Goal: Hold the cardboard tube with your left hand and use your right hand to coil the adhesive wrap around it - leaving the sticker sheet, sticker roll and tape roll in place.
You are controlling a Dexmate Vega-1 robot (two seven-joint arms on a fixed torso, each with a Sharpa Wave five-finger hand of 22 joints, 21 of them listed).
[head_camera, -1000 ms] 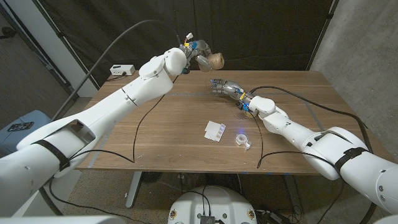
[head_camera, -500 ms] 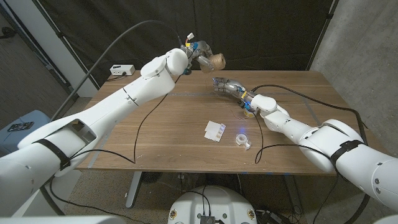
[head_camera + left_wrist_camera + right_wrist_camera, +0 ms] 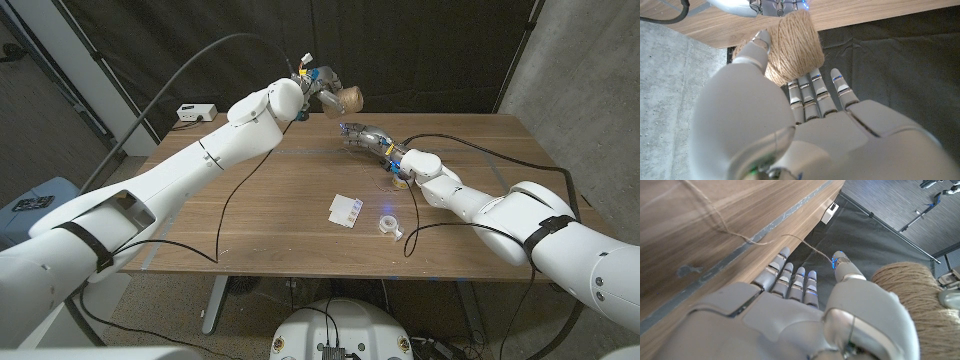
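From the head camera, your left hand (image 3: 322, 88) grips the tan, twine-wound cardboard tube (image 3: 348, 97) in the air past the far edge of the brown wooden table (image 3: 280, 190), at about 12 o'clock. Your right hand (image 3: 362, 135) hovers just beneath it, fingers outstretched; whether it pinches anything you cannot tell here. The white sticker sheet (image 3: 346, 209) lies near the table's middle, with the clear tape roll (image 3: 388, 223) at its 4 o'clock.

On your left wrist camera, the fingers (image 3: 812, 95) wrap the tube (image 3: 795, 45).

On your right wrist camera, the fingers (image 3: 792, 280) are extended together, and a thin strand of twine (image 3: 805, 245) runs past them toward the tube (image 3: 920, 300).
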